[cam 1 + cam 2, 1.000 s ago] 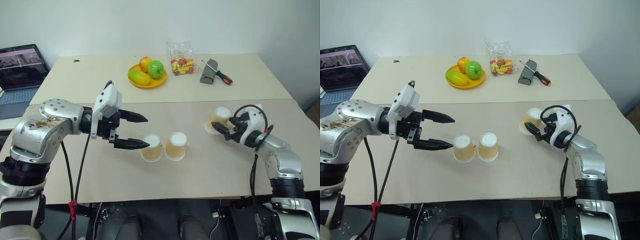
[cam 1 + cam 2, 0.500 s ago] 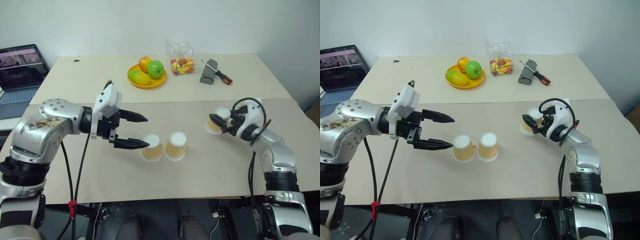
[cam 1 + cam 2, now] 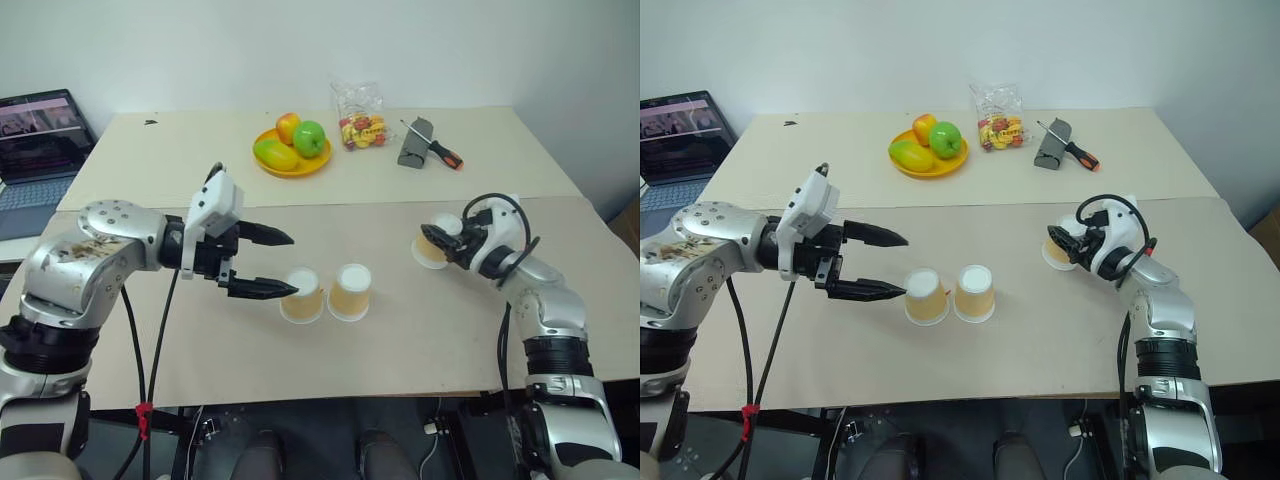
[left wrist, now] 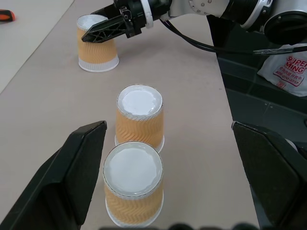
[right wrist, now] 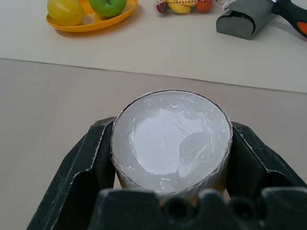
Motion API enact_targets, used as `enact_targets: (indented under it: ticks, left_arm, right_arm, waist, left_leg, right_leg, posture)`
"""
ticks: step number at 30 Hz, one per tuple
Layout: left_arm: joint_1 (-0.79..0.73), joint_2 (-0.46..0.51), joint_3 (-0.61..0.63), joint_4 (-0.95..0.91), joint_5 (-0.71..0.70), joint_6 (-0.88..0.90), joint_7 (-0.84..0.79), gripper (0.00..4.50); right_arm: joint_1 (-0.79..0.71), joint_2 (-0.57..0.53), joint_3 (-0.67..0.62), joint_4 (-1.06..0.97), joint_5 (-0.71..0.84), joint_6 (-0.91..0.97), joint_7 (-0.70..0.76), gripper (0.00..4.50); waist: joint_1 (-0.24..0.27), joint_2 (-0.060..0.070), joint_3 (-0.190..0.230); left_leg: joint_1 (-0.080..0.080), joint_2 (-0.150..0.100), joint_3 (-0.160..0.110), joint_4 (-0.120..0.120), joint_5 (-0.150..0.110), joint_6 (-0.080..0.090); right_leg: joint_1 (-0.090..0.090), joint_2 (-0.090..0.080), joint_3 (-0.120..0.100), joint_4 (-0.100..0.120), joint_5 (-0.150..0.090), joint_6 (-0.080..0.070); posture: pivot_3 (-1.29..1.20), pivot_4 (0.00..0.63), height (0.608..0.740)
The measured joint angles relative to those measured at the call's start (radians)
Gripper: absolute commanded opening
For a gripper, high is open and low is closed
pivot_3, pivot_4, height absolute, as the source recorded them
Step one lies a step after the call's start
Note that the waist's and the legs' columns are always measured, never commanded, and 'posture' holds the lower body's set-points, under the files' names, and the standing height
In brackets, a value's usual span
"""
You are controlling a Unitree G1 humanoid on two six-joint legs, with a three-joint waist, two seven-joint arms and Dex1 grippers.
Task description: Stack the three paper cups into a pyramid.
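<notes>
Two paper cups (image 3: 300,293) (image 3: 350,291) stand upside down, side by side and touching, in the middle of the near table; the left wrist view shows them too, one (image 4: 133,184) nearer than the other (image 4: 139,115). My left gripper (image 3: 290,264) hovers open just left of them, holding nothing. The third paper cup (image 3: 431,247) stands upside down on the table to the right, its white base (image 5: 171,139) up. My right gripper (image 3: 445,243) is shut on it, with one finger (image 5: 91,167) pressed to each side near the top. No cup sits on top of another.
On the far table are an orange plate of fruit (image 3: 292,155), a bag of sweets (image 3: 362,118), and a grey block (image 3: 415,145) with a screwdriver (image 3: 445,155). A laptop (image 3: 40,140) sits at far left. Bare tabletop lies between the pair and the third cup.
My right gripper has closed in around the third cup and shut on it. The left gripper and the two middle cups have not moved.
</notes>
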Motion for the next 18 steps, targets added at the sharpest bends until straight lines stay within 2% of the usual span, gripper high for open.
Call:
enact_targets:
  ticks: [5, 8, 12, 15, 18]
  left_arm:
    - [0.039, 0.047, 0.004, 0.011, 0.025, -0.027, -0.013, 4.50]
    - [0.053, 0.068, 0.024, 0.019, 0.026, -0.028, -0.016, 4.50]
    - [0.062, 0.109, 0.063, 0.014, 0.022, -0.024, -0.021, 4.50]
    - [0.092, 0.135, 0.091, 0.000, 0.015, -0.016, -0.022, 4.50]
    - [0.095, 0.140, 0.102, -0.013, 0.003, -0.011, -0.018, 4.50]
  right_arm:
    - [-0.007, 0.001, 0.009, -0.011, 0.000, 0.005, 0.013, 2.76]
    - [-0.007, -0.028, 0.022, -0.097, 0.012, 0.056, 0.048, 2.76]
    - [-0.032, -0.148, 0.038, -0.301, 0.081, 0.162, 0.157, 2.76]
    - [-0.071, -0.285, 0.019, -0.428, 0.198, 0.268, 0.287, 2.76]
    - [-0.115, -0.344, -0.002, -0.496, 0.289, 0.331, 0.369, 2.76]
  waist:
    - [-0.001, 0.000, 0.000]
    - [0.001, 0.002, 0.001]
    - [0.003, 0.003, 0.002]
    - [0.004, 0.003, 0.002]
    - [0.004, 0.003, 0.002]
  left_leg:
    - [0.000, 0.000, 0.000, 0.000, 0.000, 0.000]
    - [-0.002, 0.000, 0.000, 0.000, 0.000, 0.000]
    - [-0.002, 0.000, 0.000, 0.000, 0.000, 0.000]
    - [-0.003, 0.000, 0.000, 0.000, 0.000, 0.000]
    - [-0.002, 0.000, 0.000, 0.000, 0.000, 0.000]
  right_leg:
    - [0.000, 0.000, 0.000, 0.000, 0.000, 0.000]
    - [-0.002, 0.000, 0.000, 0.001, 0.000, 0.000]
    - [-0.002, 0.000, 0.000, 0.000, 0.000, 0.000]
    - [-0.002, 0.000, 0.000, -0.001, 0.000, 0.000]
    - [-0.001, 0.000, -0.001, -0.001, 0.000, 0.000]
  posture:
    - [0.00, 0.150, 0.740]
    - [0.00, 0.150, 0.740]
    - [0.00, 0.150, 0.740]
    - [0.00, 0.150, 0.740]
    - [0.00, 0.150, 0.740]
